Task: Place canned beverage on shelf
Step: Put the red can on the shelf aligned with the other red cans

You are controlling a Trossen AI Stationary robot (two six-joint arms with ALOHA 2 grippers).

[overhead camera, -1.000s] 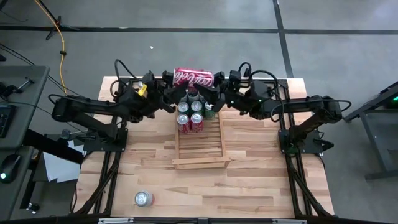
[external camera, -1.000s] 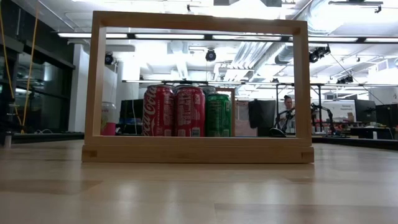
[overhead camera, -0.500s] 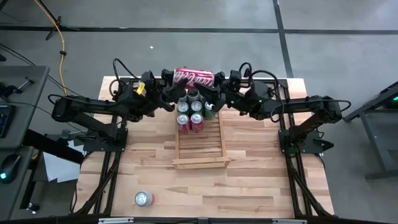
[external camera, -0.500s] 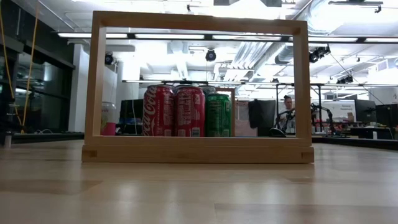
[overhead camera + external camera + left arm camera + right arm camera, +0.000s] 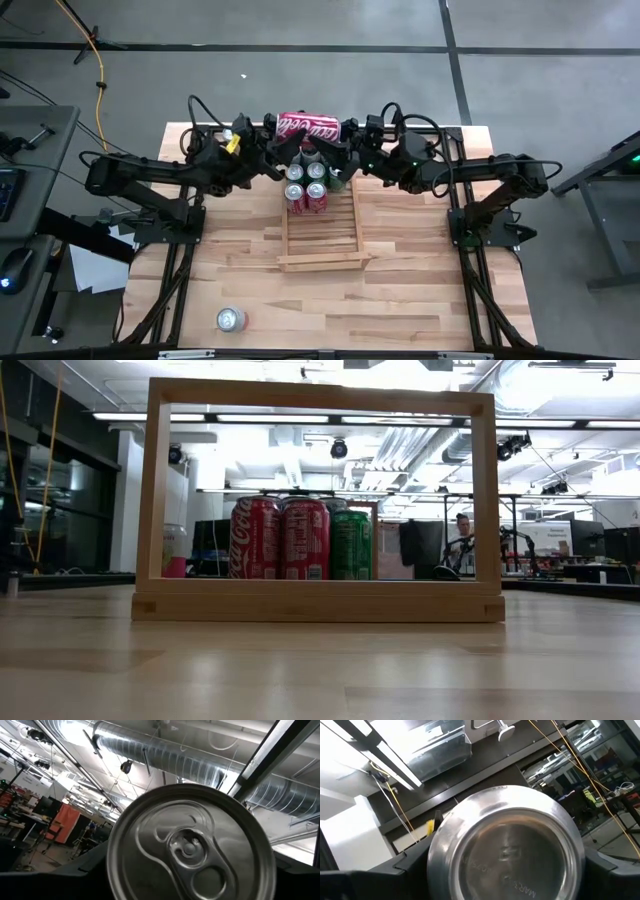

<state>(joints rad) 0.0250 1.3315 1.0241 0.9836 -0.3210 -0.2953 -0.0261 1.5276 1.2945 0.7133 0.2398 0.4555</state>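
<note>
A red cola can (image 5: 310, 127) hangs on its side in the air above the far end of the shelf (image 5: 320, 235). My left gripper (image 5: 272, 136) is at its left end and my right gripper (image 5: 347, 134) at its right end, both shut on it. The left wrist view looks onto the can's pull-tab top (image 5: 192, 845). The right wrist view looks onto its hollow bottom (image 5: 505, 845). Several cans (image 5: 307, 185) stand upright on the shelf's far end, red ones (image 5: 280, 538) beside a green one (image 5: 350, 543). My left gripper has the can's pull-tab end (image 5: 284, 125) between its two fingers (image 5: 75, 872), one on either side of the round wall. It comes from the table's left, along the can. The can lies level, clear of the shelf. My right gripper has the can's bottom end (image 5: 336, 128) between its two fingers (image 5: 612, 865), one on either side of the round wall. It comes from the table's right, along the can. The can lies level in the air.
The shelf's near half (image 5: 322, 240) is bare slats. A single can (image 5: 231, 319) stands on the wood tabletop near the front left. In the low view the shelf's end frame (image 5: 318, 600) stands in front of the cans.
</note>
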